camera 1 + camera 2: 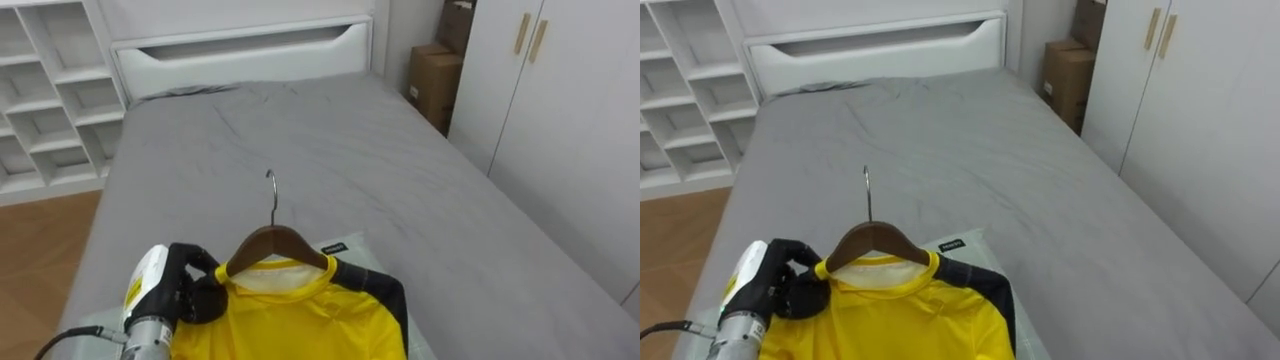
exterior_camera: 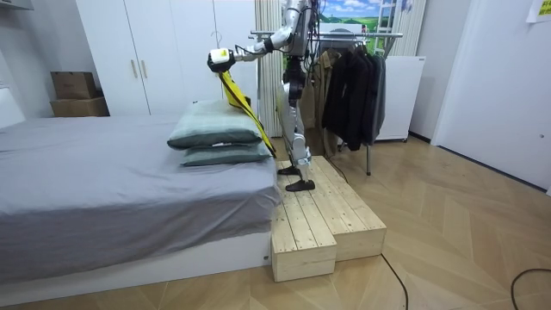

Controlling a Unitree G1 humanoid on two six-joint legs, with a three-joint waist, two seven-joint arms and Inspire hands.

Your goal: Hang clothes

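A yellow shirt [image 1: 300, 320] with dark sleeves hangs on a brown wooden hanger [image 1: 275, 245], whose metal hook [image 1: 271, 195] points up. My left hand [image 1: 190, 285] comes in from the lower left, its dark fingers curled round the hanger's left end and the shirt's shoulder. In the room view I stand on a wooden platform [image 2: 323, 220] at the foot of the bed. My arm reaches toward the room view's left, and the left hand [image 2: 220, 58] holds the shirt [image 2: 234, 90] in the air above the pillows [image 2: 215, 133].
The grey bed [image 1: 330, 150] stretches ahead to a white headboard [image 1: 240, 55]. White shelves [image 1: 50, 100] stand at the left; cardboard boxes [image 1: 432, 85] and a white wardrobe [image 1: 570, 100] stand at the right. Behind me a clothes rack [image 2: 353, 86] holds dark garments.
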